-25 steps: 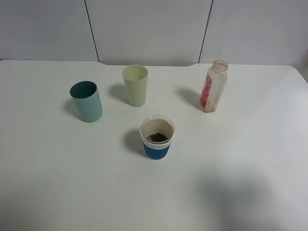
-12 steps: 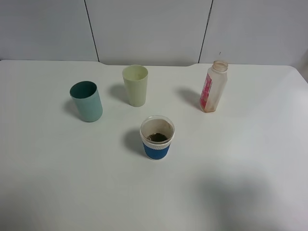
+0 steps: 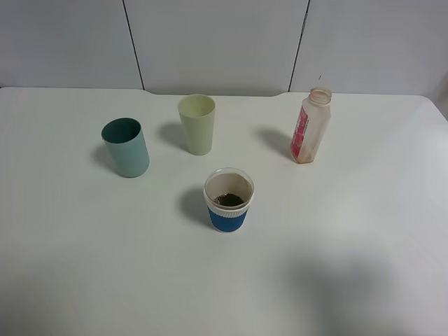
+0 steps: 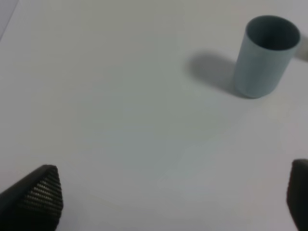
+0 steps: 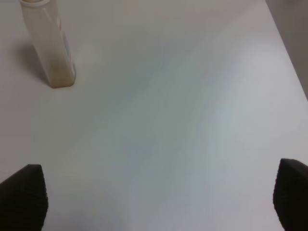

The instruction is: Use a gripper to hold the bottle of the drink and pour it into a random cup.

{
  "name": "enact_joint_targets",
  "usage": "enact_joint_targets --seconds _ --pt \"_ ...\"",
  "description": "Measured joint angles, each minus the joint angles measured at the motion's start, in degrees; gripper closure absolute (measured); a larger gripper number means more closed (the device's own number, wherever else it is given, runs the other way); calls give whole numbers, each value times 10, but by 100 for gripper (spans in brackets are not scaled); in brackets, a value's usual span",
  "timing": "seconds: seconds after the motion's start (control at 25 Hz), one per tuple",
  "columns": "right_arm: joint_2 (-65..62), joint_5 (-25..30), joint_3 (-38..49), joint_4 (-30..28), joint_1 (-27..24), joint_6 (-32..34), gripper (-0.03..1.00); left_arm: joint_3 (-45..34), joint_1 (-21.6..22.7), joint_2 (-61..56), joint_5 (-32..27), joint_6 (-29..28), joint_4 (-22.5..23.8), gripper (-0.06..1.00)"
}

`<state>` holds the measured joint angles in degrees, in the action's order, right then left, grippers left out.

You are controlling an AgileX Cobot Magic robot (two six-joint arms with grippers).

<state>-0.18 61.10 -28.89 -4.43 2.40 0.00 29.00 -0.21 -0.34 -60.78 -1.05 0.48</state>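
- Table (image 3: pixel 364 231) from the high view: the bottle of the drink (image 3: pixel 309 126) stands upright at the far right, with no cap. The cup (image 3: pixel 228 200) with the blue sleeve sits near the middle, well apart from the bottle, and has something dark and brown at its bottom. A teal cup (image 3: pixel 126 147) and a pale green cup (image 3: pixel 197 124) stand behind it to the left. I see none of my arms here.
- Left wrist view: my left gripper (image 4: pixel 168 199) has its fingers spread wide with nothing between them. The teal cup (image 4: pixel 263 57) is ahead, well apart.
- Right wrist view: my right gripper (image 5: pixel 159 202) is spread wide too, with nothing in it. The bottle (image 5: pixel 48 45) stands ahead and off to one side, not touched.
- I think I am at the reach step. Next my right gripper has to line up with the bottle, go around its body and squeeze without knocking it over.
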Motion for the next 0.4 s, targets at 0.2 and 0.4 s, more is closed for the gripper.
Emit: enact_joint_targets --seconds 0.2,0.4 --pt "0 0 0 0 0 0 4 0 0 0 0 0 0 2" --pt "0 0 0 0 0 0 4 0 0 0 0 0 0 2"
